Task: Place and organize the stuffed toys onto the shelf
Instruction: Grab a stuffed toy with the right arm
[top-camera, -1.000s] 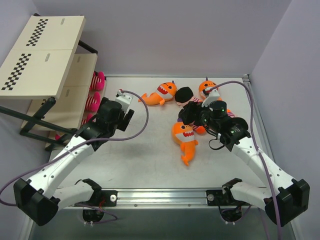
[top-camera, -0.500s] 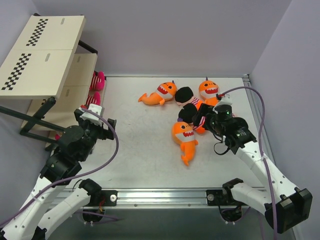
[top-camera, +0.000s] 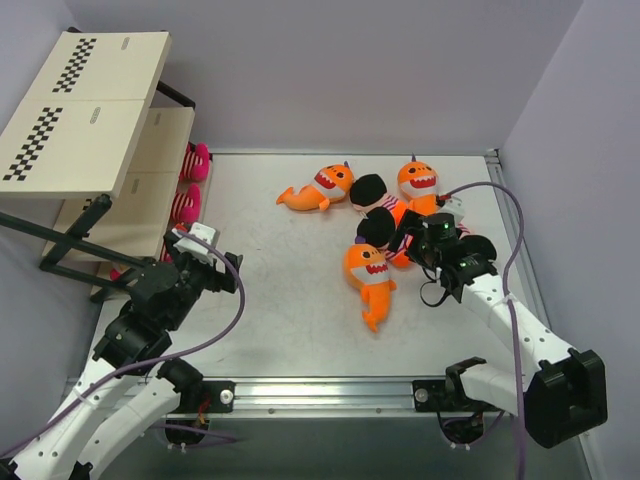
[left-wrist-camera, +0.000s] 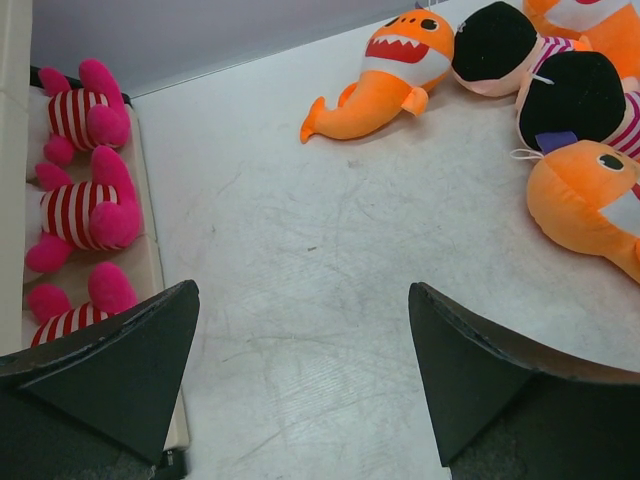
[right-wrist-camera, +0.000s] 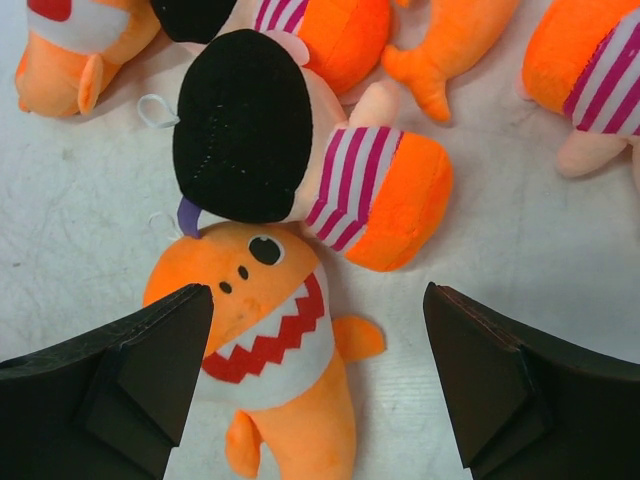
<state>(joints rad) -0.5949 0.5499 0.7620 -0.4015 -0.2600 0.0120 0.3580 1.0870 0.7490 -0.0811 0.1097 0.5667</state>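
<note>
Left gripper (left-wrist-camera: 302, 300) and right gripper (right-wrist-camera: 315, 300) gape empty; centre the right's jaws across the black-headed doll (right-wrist-camera: 240, 125) before closing.

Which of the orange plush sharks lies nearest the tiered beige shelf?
The back-left orange plush shark, its tail pointing toward the shelf; the front shark and back-right shark lie farther right.

— Is the light good?
— Bright and even; the shark (right-wrist-camera: 270, 330) throws only a faint, soft shadow on the table (right-wrist-camera: 560, 260).
— Anything unclear?
— My left fingers (left-wrist-camera: 110, 370) look dark and slightly blurred low in my wrist view; the rest is sharp.
</note>
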